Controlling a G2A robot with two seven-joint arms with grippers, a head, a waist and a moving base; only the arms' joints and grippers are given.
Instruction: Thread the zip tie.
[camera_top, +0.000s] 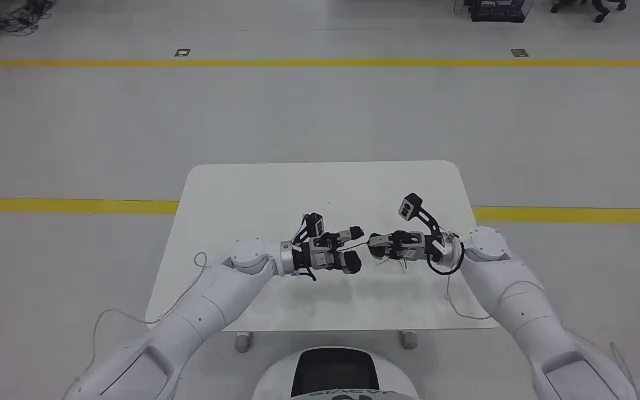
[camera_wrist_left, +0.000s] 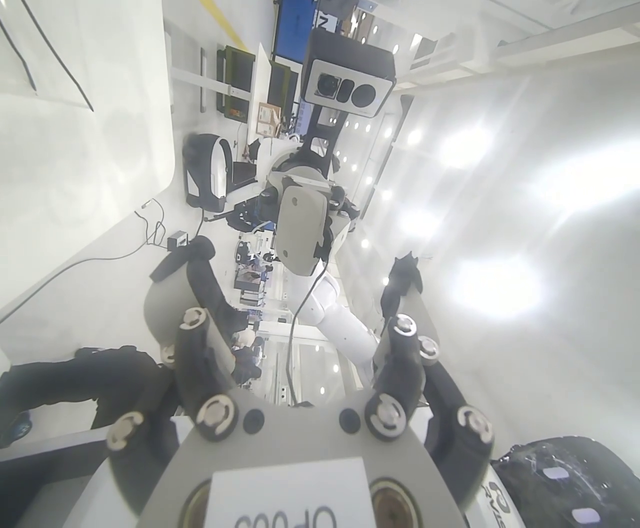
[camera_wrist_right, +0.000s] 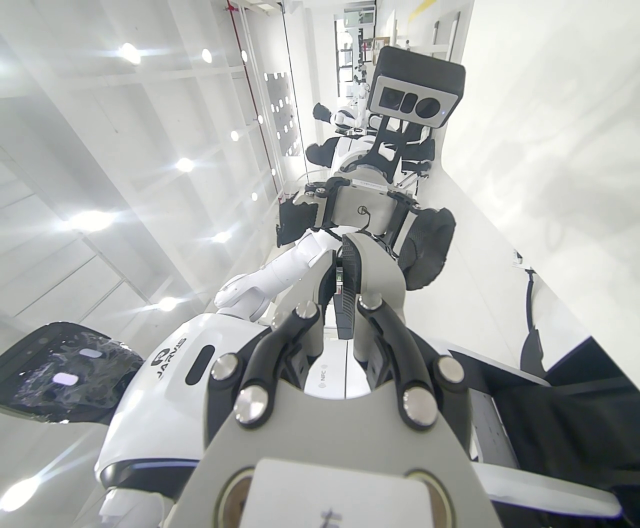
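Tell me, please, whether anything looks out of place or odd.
Nothing looks spilled or damaged. The left claw hangs open above the table with nothing in it, facing the shut right claw. Whether that one pinches the zip tie is too small to tell.

White rectangular table (camera_top: 250, 190), rounded corners, smooth matte top, long side toward the robot. It stands on a pale grey floor (camera_top: 100, 130).

Two small round grey feet show under the near edge: left foot (camera_top: 243, 342), right foot (camera_top: 408, 340).

A yellow floor stripe (camera_top: 80, 206) meets the table's left side about halfway back and comes out again at its right side.

Top reads plain white along the far half; a thin cable runs over it at both ends. Too small from above to tell whether anything else slight lies on it.

Left wrist view: same white top, one rounded corner (camera_wrist_left: 167, 170). Right wrist view: white surface (camera_wrist_right: 525, 150).
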